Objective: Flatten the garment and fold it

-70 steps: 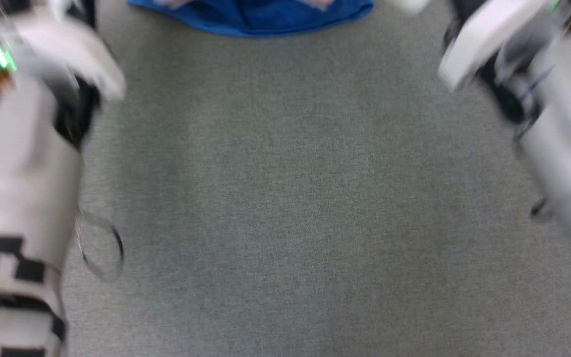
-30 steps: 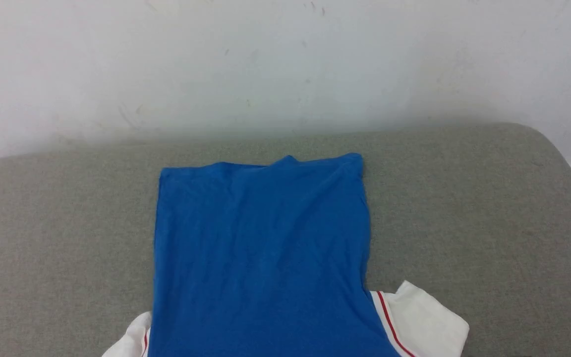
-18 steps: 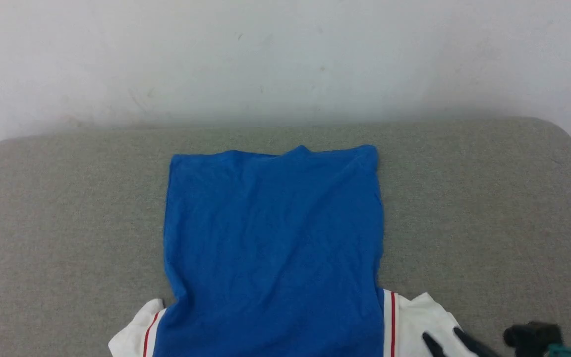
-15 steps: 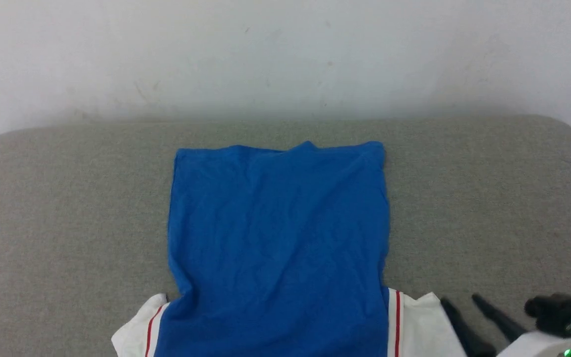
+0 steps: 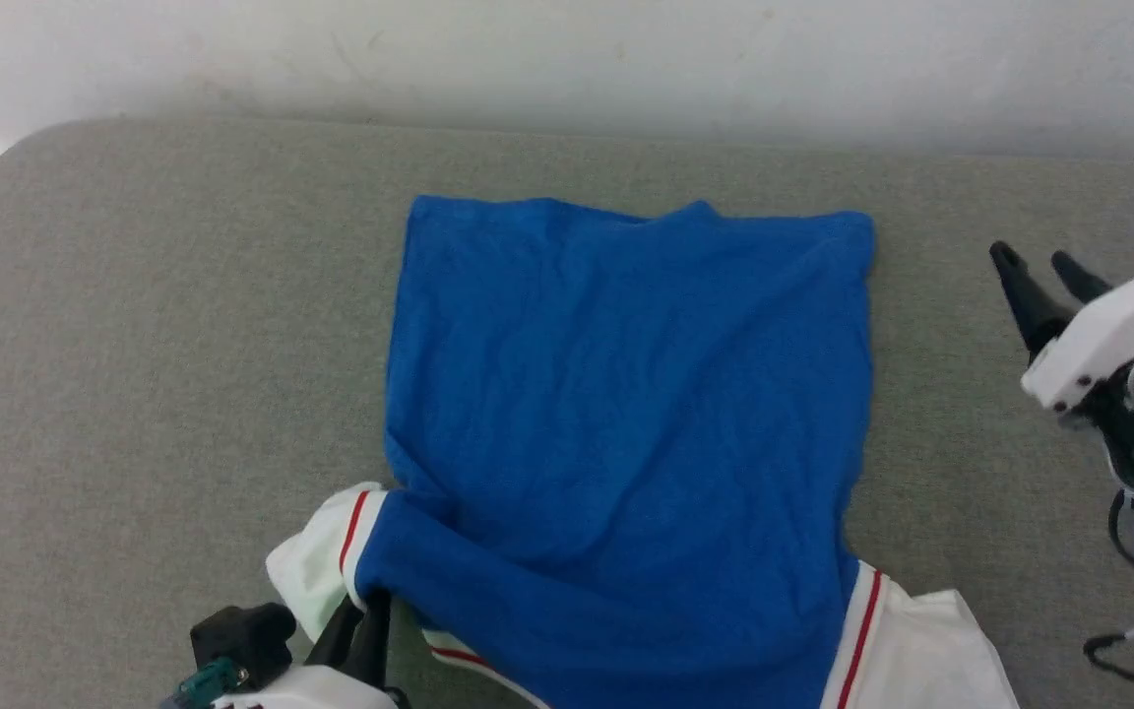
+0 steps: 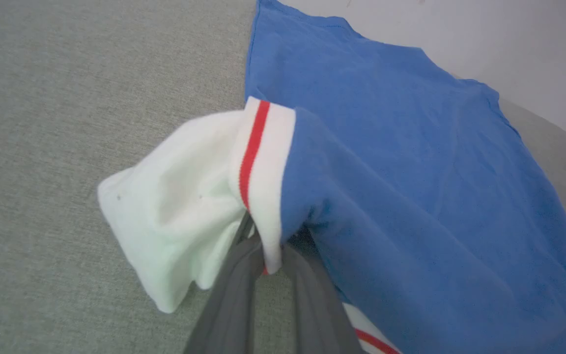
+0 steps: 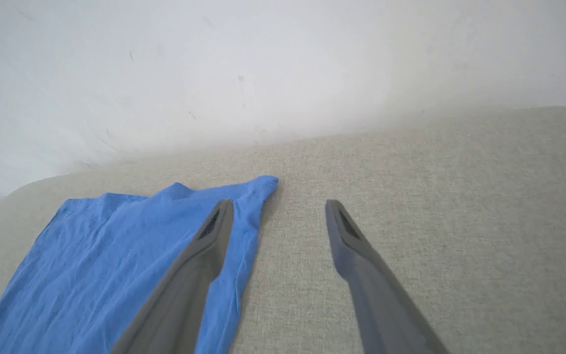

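Grey cushion (image 5: pixel 134 345), garment (image 5: pixel 626 414) lengthwise, sleeves (image 5: pixel 316 561) nearest

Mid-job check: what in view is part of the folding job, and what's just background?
Job: garment; left gripper, pinching its sleeve; right gripper, open beside it.
Background: grey padded surface; white wall.
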{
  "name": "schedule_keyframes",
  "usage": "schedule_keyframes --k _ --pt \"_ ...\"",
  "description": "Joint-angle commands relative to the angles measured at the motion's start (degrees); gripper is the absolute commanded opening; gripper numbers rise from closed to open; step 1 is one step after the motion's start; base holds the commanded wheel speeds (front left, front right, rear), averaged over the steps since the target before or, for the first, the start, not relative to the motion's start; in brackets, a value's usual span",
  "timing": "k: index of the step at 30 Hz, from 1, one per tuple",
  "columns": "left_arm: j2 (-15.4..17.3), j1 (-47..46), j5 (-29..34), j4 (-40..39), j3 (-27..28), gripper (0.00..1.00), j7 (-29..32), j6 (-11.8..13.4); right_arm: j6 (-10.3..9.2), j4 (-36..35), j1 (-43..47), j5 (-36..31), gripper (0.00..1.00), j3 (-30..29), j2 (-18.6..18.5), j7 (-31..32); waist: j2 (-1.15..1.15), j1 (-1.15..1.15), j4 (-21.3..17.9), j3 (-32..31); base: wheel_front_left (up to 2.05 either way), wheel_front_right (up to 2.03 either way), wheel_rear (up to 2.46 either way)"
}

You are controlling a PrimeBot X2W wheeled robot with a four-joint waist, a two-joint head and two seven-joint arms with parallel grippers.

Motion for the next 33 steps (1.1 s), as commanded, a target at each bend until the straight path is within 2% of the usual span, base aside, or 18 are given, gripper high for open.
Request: schedule_keyframes --k 1,6,11,16,22,23,24,25,28,33 --pt "-0.47 -1.09 0.58 -0.39 -0.05 0.0 -0.66 -0.35 -0.04 1.68 -1.93 0.46 1.0 0.05 -0.36 0.49 0.0 -0.02 4.7 4.59 0.0 0.0 0.0" --pt "-1.89 -3.69 2.28 -2.2 -1.23 0.0 -2.63 -0.65 -0.04 13.69 -13.34 1.16 1.0 0.74 -2.95 6.18 0.0 -0.02 9.06 8.6 0.0 0.0 0.0" --pt "-3.01 -5.82 3.44 -3.55 -2.47 0.0 -3.79 -1.16 -0.04 22.21 -21.48 1.24 1.0 1.77 -4.92 13.11 0.0 -0.02 12.16 12.37 0.0 0.0 0.0" --pt "-3.85 -7.36 3.99 -4.18 -2.98 0.0 -4.97 -1.56 -0.04 26.97 -26.93 0.38 1.0 4.47 -5.86 18.93 0.0 -0.02 13.44 15.7 0.0 0.0 0.0" --pt "-4.29 -7.84 4.07 -3.88 -3.1 0.0 -5.96 -1.69 -0.04 33.66 -28.52 -0.38 1.0 7.36 -5.92 28.63 0.0 -0.02 13.6 16.7 0.0 0.0 0.0" --pt "-4.33 -7.89 4.03 -3.77 -3.12 0.0 -6.02 -1.72 -0.04 34.92 -28.64 -0.38 0.54 7.38 -5.94 30.35 0.0 -0.02 13.55 16.68 0.0 0.0 0.0" --pt "-4.36 -7.95 3.99 -3.65 -3.12 0.0 -6.09 -1.74 -0.04 36.03 -28.71 -0.44 0.3 7.39 -5.82 31.82 0.0 -0.02 13.47 16.56 0.0 0.0 0.0" --pt "-4.37 -7.99 3.95 -3.5 -3.11 0.0 -6.13 -1.75 -0.04 36.99 -28.74 -0.66 0.0 7.57 -5.71 33.2 0.0 -0.02 13.4 16.37 0.0 0.0 0.0" --pt "-4.25 -7.99 3.81 -3.1 -2.98 0.0 -6.23 -1.75 -0.04 37.73 -29.2 -1.14 0.0 7.89 -5.47 34.11 0.0 -0.02 12.85 15.56 0.0 0.0 0.0" --pt "-3.57 -7.6 3.53 -2.14 -2.69 0.0 -5.83 -1.58 -0.04 32.29 -30.07 -2.0 0.0 10.83 -6.37 28.94 0.0 -0.02 11.02 12.8 0.0 0.0 0.0"
